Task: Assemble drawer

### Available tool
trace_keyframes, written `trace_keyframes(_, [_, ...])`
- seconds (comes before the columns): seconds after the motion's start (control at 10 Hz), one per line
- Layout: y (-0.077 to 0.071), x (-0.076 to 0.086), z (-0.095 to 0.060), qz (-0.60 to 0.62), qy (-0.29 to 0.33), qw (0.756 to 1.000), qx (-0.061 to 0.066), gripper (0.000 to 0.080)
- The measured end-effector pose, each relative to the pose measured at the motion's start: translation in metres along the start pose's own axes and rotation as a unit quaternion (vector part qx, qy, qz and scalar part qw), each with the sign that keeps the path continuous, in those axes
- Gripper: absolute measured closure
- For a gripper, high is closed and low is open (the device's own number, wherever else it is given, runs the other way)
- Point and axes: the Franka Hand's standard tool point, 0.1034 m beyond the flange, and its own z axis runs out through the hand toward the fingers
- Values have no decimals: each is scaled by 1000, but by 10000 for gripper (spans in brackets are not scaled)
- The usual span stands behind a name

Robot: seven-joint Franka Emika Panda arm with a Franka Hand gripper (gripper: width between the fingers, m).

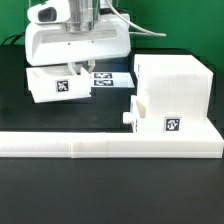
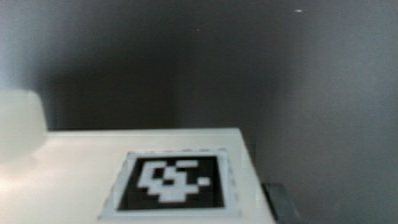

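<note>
Housing (image 1: 172, 95) exterior view's right, touching border wall (image 1: 110, 146); tray (image 1: 58, 84) left, seemingly under end effector (image 1: 75, 62).

**A robotics lab bench, by every sign**

This is a test rig, not anyone's home. The table (image 1: 30, 190) is covered in plain black, and a long low white border wall (image 1: 110, 146) runs across its middle. White plastic drawer parts (image 1: 172, 95) carry black-and-white square tags, and a flat marker board (image 1: 105, 76) lies behind. The arm's white wrist housing (image 1: 75, 40) fills the back, with cables trailing off it.
</note>
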Motion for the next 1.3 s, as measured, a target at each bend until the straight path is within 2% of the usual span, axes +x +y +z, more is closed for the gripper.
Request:
trace_keyframes(0.2, [8,-5,8,-160,-4,987,-1,755])
trace_keyframes(0.4, [5,8,1,-260,-21,965,1,755])
trace_keyframes(0.6, [9,18,-7,-323,-25,946,-3,755])
trace_keyframes(0.8, [9,16,-4,-384,-27,923,1,755])
trace_keyframes(0.9, [12,15,-4,-440,-28,898,1,755])
trace_keyframes(1.0, [17,17,-5,-514,-29,857,0,755])
trace_keyframes(1.2, [22,29,-11,-594,-37,804,-2,755])
trace_keyframes(1.3, [22,26,-9,-610,-38,792,0,755])
